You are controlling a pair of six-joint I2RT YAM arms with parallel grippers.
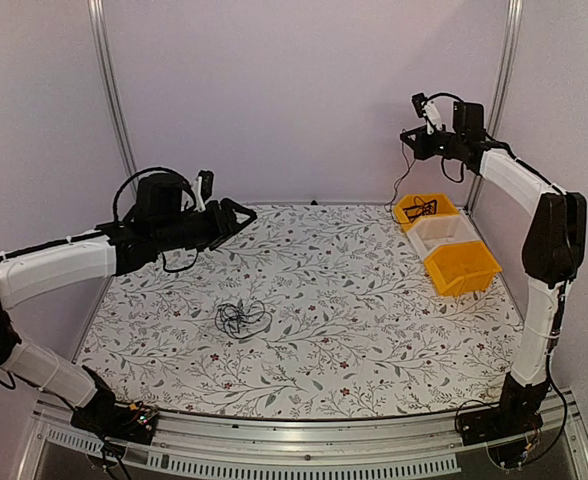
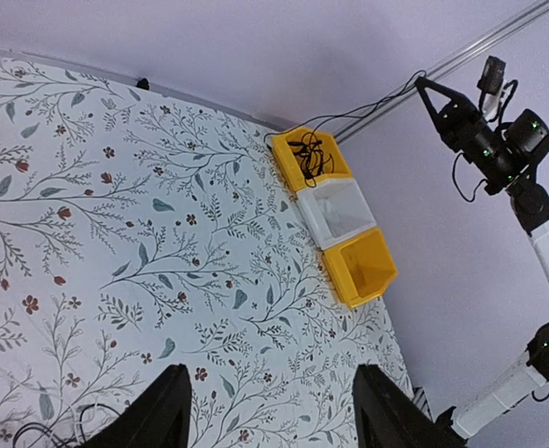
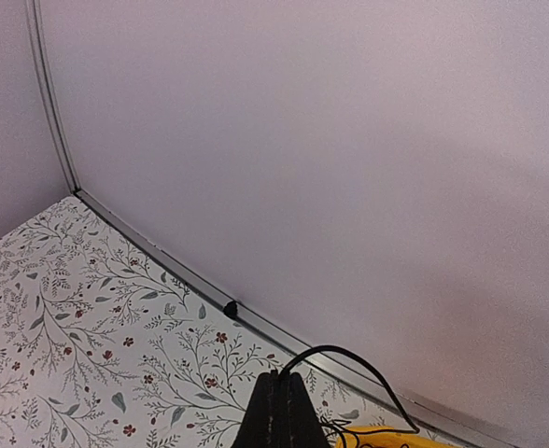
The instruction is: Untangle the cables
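Observation:
The cables [image 1: 242, 317] lie as a small tangled black bunch on the floral table, left of centre; the left wrist view catches their edge [image 2: 34, 435] at the bottom left. My left gripper [image 1: 239, 215] hovers high above the table behind the bunch, open [image 2: 274, 411] with nothing between its fingers. My right gripper [image 1: 411, 135] is raised at the back right, shut [image 3: 281, 381] on one thin black cable [image 3: 350, 351]. That cable arcs from the fingertips down into the rear yellow bin [image 1: 421, 208], where more black wire lies [image 2: 309, 157].
Three bins stand in a row at the right rear: the yellow one with the wire [image 2: 284, 163], a white one [image 1: 444, 232] and another yellow one [image 1: 461, 267]. Walls close the back and both sides. A small black knob [image 3: 229, 308] sits on the rear rail.

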